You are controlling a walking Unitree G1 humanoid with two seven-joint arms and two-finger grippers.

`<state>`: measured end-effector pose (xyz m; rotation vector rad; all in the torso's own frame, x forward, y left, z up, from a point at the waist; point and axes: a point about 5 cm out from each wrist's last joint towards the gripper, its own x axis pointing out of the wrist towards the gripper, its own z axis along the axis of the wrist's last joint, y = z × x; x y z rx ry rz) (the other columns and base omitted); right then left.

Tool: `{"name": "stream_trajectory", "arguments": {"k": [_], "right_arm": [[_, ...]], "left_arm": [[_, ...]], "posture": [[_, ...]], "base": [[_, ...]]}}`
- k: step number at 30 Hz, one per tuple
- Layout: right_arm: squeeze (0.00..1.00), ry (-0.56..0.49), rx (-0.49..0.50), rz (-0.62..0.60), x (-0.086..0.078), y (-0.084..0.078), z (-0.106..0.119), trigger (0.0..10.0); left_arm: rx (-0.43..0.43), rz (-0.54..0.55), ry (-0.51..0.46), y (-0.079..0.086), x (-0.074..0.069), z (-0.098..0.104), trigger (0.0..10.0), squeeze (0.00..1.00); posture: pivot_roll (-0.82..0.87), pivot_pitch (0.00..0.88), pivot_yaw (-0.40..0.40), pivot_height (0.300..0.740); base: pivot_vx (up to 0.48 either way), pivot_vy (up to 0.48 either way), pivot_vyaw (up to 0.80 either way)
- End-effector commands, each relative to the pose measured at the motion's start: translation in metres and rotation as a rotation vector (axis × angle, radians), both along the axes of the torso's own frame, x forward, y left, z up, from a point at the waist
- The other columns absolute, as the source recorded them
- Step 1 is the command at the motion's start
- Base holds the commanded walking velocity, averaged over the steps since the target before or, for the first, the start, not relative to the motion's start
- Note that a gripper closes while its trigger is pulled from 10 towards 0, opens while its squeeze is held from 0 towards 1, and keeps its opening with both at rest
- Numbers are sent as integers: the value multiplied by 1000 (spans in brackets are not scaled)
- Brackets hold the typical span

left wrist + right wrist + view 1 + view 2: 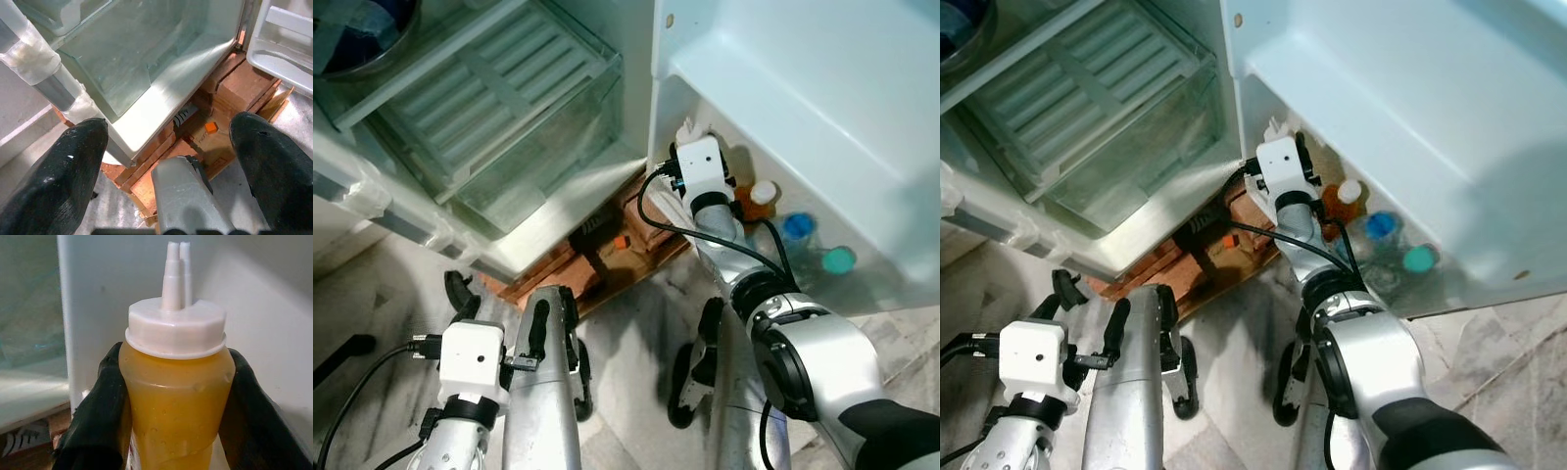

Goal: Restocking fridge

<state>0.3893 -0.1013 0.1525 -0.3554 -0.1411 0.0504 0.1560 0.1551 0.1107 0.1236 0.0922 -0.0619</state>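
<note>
My right gripper (173,360) is shut on a yellow squeeze bottle (176,396) with a white twin-nozzle cap. It holds the bottle upright, close against the inner wall of the open fridge door (822,108). The cap's tip (686,128) pokes out beyond the white wrist box. The door's bottom shelf to the right holds a brown bottle with a white cap (760,195), a blue-capped bottle (797,227) and a teal-capped one (838,259). My left gripper (499,299) hangs low in front of the fridge, open, with nothing in it.
The clear crisper drawer (538,147) and a slatted glass shelf (480,88) lie inside the open fridge. The fridge stands on bricks and boards (607,259), with a small orange piece (621,242) on them. Marble floor (636,323) lies below.
</note>
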Motion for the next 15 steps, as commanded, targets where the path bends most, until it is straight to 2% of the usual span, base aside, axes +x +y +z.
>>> {"name": "stream_trajectory", "arguments": {"k": [1, 4, 8, 9, 10, 11, 15], "right_arm": [[0, 90, 24, -6, -6, -2, -21, 10000], [0, 116, 47, -10, -7, -5, -24, 10000], [0, 182, 147, -33, -9, -8, -32, 10000], [337, 204, 191, -45, -9, -8, -35, 10000], [337, 219, 222, -53, -10, -9, -37, 10000], [1000, 236, 267, -49, -11, -7, -39, 10000], [1000, 229, 260, -41, -12, -3, -39, 10000]], "left_arm": [[12, 1, 26, 1, -3, -3, 10000, 0], [11, -2, 26, 1, -3, -3, 10000, 0], [9, -6, 25, 0, -2, -4, 10000, 0], [9, -7, 25, 0, -2, -4, 10000, 0], [9, -8, 24, 0, -1, -4, 10000, 0], [10, -9, 23, 0, 0, -4, 10000, 0], [13, -13, 18, 1, 3, -4, 10000, 0]], "posture": [[388, 409, 56, 559], [386, 408, 56, 559], [386, 406, 56, 559], [386, 406, 56, 559], [386, 404, 56, 559], [386, 402, 57, 559], [383, 396, 59, 559]], "base": [[0, 0, 0], [0, 0, 0], [0, 0, 0], [0, 0, 0], [0, 0, 0], [0, 0, 0], [0, 0, 0]]}}
